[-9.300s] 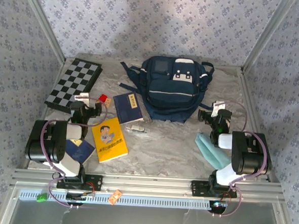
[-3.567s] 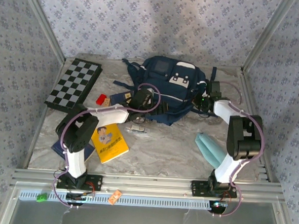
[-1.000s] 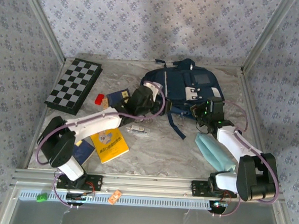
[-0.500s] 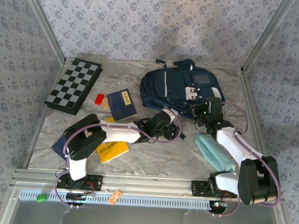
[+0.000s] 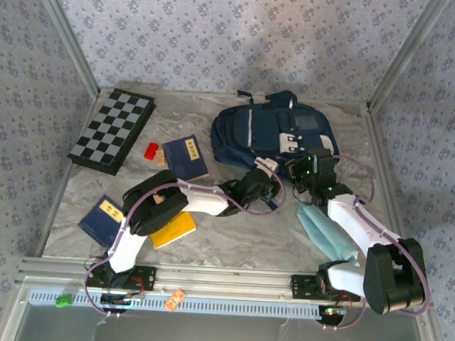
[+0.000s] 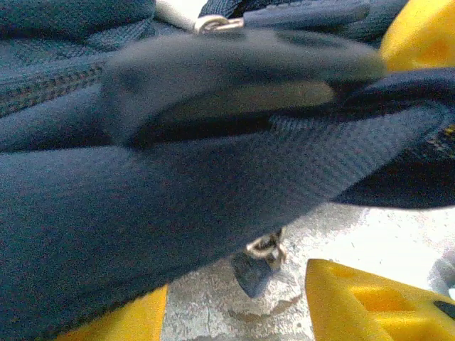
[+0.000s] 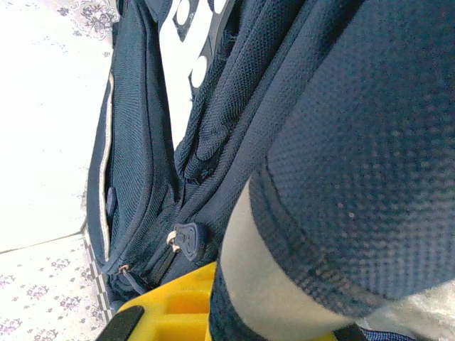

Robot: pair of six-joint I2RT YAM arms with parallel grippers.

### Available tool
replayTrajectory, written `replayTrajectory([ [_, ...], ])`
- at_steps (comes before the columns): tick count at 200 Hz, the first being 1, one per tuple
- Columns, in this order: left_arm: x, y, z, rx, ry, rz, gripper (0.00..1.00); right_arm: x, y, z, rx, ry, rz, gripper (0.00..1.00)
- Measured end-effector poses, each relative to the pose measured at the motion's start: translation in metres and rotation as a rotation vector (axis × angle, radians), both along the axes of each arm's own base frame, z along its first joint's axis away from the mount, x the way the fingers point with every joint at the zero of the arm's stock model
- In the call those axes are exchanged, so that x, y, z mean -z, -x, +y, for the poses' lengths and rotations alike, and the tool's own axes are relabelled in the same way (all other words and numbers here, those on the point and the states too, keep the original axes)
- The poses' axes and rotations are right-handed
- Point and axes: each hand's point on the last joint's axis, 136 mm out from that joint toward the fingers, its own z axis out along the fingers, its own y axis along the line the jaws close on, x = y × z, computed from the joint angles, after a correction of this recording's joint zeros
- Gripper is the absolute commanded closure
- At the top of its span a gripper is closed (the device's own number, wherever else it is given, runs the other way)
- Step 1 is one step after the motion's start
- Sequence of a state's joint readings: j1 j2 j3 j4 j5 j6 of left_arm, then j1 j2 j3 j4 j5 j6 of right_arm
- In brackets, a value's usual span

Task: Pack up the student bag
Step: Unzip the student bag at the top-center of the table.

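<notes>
Two arms at work: both reach the near edge of the student bag (image 5: 270,134), lying a little right of centre at the back of the table (image 5: 238,245).
Right gripper (image 5: 303,166): clenched on bag fabric.
Left gripper (image 5: 263,187): fabric between its jaws; clamped or not, I cannot tell.
Progress: early, I judge; navy book (image 5: 186,157), yellow book (image 5: 174,228), chessboard (image 5: 111,129) unpacked.
</notes>
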State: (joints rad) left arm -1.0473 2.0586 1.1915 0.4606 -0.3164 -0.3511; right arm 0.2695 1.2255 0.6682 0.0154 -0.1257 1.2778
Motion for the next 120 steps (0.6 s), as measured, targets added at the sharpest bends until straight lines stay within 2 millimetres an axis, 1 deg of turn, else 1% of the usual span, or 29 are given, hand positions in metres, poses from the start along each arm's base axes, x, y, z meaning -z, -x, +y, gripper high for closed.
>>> replayTrajectory([
  [35,-0.001,-0.009,-0.006,-0.023,0.004,-0.026,0.63,-0.001,0.001,0.005,-0.003,0.002,-0.004,1.00],
  [62,-0.006,-0.017,-0.011,-0.032,0.013,-0.043,0.82,0.000,0.001,0.011,-0.011,-0.001,-0.006,1.00],
  [76,-0.007,-0.021,-0.008,-0.047,0.013,-0.046,0.87,0.000,0.000,0.010,-0.007,0.000,-0.008,1.00],
  [95,-0.007,-0.025,-0.005,-0.054,0.010,-0.048,1.00,0.000,0.000,0.010,-0.008,0.000,-0.007,1.00],
  [120,-0.004,-0.025,0.000,-0.059,0.010,-0.044,1.00,0.000,0.001,0.010,-0.012,0.005,-0.008,1.00],
])
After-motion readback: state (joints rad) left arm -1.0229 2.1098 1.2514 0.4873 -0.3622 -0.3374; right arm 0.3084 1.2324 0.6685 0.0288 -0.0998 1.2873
